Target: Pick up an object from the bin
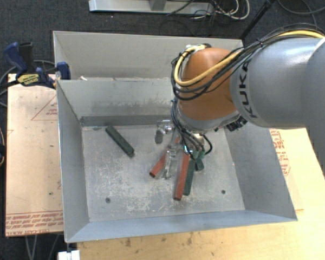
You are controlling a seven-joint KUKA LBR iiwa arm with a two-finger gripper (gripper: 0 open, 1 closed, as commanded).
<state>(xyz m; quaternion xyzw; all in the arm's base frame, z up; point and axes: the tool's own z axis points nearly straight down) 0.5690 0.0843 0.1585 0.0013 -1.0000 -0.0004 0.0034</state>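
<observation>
My gripper (171,151) hangs under the orange wrist cover, low over the middle of the bin floor. Directly beneath it lies a small cluster of red and dark green bars. A red bar (158,168) slants out to the lower left of the gripper. A longer red and dark green bar pair (182,181) points toward the bin's front. A green-tipped piece (198,160) lies just right of the gripper, partly under the arm's cables. The gripper stands right against the red bars; whether it touches them is hidden.
A dark green flat bar (119,141) lies alone on the floor toward the back left. The arm and its orange cover hide the back right part of the bin. The sloped bin walls rise on all sides.
</observation>
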